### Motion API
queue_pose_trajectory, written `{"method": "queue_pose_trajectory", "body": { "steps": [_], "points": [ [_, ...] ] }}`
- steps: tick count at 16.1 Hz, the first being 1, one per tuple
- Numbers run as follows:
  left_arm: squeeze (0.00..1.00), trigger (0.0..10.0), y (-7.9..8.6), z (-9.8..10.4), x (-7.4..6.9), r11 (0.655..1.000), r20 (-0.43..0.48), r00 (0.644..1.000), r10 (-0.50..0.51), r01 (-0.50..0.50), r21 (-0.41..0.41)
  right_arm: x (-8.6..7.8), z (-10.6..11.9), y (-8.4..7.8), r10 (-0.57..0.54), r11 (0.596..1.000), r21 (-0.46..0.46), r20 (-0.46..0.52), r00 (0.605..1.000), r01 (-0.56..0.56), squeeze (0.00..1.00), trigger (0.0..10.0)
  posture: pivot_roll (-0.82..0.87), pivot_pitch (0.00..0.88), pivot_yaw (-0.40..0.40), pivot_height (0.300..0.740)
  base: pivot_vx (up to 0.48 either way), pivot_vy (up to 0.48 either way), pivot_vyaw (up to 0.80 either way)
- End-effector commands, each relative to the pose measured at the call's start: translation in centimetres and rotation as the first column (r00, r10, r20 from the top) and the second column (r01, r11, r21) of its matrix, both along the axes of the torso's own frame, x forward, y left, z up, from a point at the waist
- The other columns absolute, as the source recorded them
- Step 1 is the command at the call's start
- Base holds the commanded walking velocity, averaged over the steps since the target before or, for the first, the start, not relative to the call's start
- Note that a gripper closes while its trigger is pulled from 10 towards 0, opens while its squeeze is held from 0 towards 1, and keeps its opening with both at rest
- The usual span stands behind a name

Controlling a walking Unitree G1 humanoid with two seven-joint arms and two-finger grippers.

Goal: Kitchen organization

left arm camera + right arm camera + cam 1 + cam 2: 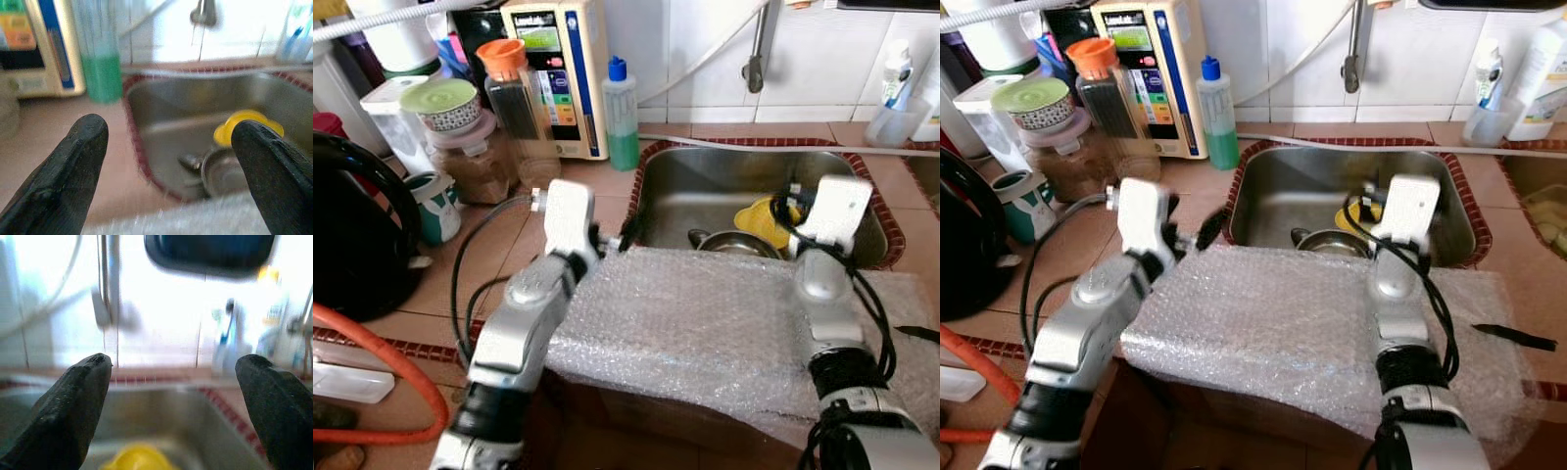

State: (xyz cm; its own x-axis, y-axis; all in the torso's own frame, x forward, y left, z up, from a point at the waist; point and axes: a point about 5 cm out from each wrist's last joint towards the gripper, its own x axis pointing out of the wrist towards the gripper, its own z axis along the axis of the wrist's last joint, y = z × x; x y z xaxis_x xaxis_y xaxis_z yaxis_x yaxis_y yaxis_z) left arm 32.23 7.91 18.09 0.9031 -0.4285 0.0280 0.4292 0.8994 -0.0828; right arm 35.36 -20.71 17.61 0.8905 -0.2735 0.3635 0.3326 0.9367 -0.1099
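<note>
Steel sink [705, 186], set into the tiled table [509, 255], is holding a metal pot [736, 243] and a yellow item [762, 220] near its front wall. Bubble wrap [705, 323] is lying just before the rim. Left gripper [168, 147] and right gripper [173, 382] are hovering over the front edge, jaws apart and empty. Judged step: approach; next, reaching down to the pot.

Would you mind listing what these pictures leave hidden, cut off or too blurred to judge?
- Metal pot in the sink: the bubble wrap hides its near side in the eye views.
- Yellow item: blurred in the left wrist view, partly behind the right gripper in the eye views; unidentifiable.
- Tap: its top is cut off by the frame edge.
- Appliance labels: too small to read.
</note>
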Motion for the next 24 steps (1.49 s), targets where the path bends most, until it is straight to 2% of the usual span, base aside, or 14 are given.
{"method": "queue_pose_trajectory", "body": {
  "steps": [1,2,4,5,8,10,13,16,19,24],
  "points": [
    [0.0,10.0,0.6,0.2,0.2,0.999,0.019,0.999,0.043,-0.044,0.021,-0.4,0.0,0.5,0.014,1.0,-0.019,0.001,1.0,-0.014,1.0,10.0,0.03,0.016,0.145,0.74,0.0,0.0,0.0],
    [0.0,10.0,0.8,0.1,0.1,0.999,0.027,0.999,0.038,-0.038,-0.005,-1.2,0.4,0.7,0.026,0.998,-0.049,0.019,0.999,-0.026,1.0,10.0,0.03,0.018,0.144,0.74,0.0,0.0,0.0],
    [0.0,10.0,1.2,-0.3,-0.3,0.999,0.015,0.999,0.044,-0.043,-0.024,-2.2,0.4,0.6,0.031,0.999,-0.044,0.013,0.999,-0.03,1.0,10.0,0.02,0.019,0.14,0.74,0.0,0.0,0.0],
    [0.0,10.0,1.7,-0.8,-0.6,0.997,0.008,0.997,0.075,-0.075,-0.026,-3.2,0.4,0.8,0.042,0.998,-0.052,0.004,0.999,-0.042,1.0,10.0,0.02,0.023,0.134,0.74,0.0,0.0,0.0],
    [0.0,10.0,1.9,-1.9,-1.7,0.996,-0.008,0.997,0.083,-0.083,-0.023,-5.4,-0.1,1.6,0.083,0.995,-0.06,-0.025,0.996,-0.085,1.0,10.0,0.0,0.029,0.126,0.74,0.0,0.0,0.0],
    [0.0,10.0,1.7,-1.9,-1.8,0.996,0.01,0.996,0.088,-0.088,-0.009,-6.3,0.0,2.3,0.094,0.993,-0.061,-0.041,0.995,-0.097,1.0,10.0,-0.01,0.03,0.125,0.74,0.0,0.0,0.0],
    [0.0,10.0,0.8,-1.4,-1.4,0.997,0.031,0.997,0.074,-0.074,-0.02,-6.3,0.7,2.9,0.108,0.992,-0.058,-0.06,0.992,-0.111,1.0,10.0,-0.02,0.027,0.12,0.74,0.0,0.0,-0.27],
    [0.0,10.0,0.2,-1.4,-1.7,0.999,0.077,0.996,0.033,-0.036,0.04,-6.2,1.2,2.7,0.109,0.992,-0.051,-0.056,0.992,-0.112,1.0,10.0,-0.02,0.022,0.122,0.74,0.0,0.0,-0.26],
    [0.0,10.0,0.2,-1.6,-1.7,0.999,0.063,0.998,0.022,-0.024,0.033,-6.2,1.2,3.0,0.122,0.992,-0.024,-0.072,0.99,-0.124,1.0,10.0,-0.02,0.02,0.123,0.74,0.0,0.0,0.0],
    [0.0,10.0,0.6,-1.4,-1.5,0.999,0.073,0.997,0.03,-0.033,0.038,-6.2,1.1,3.4,0.136,0.99,-0.017,-0.081,0.987,-0.138,1.0,10.0,-0.01,0.022,0.126,0.74,0.0,-0.291,0.0]
  ]
}}
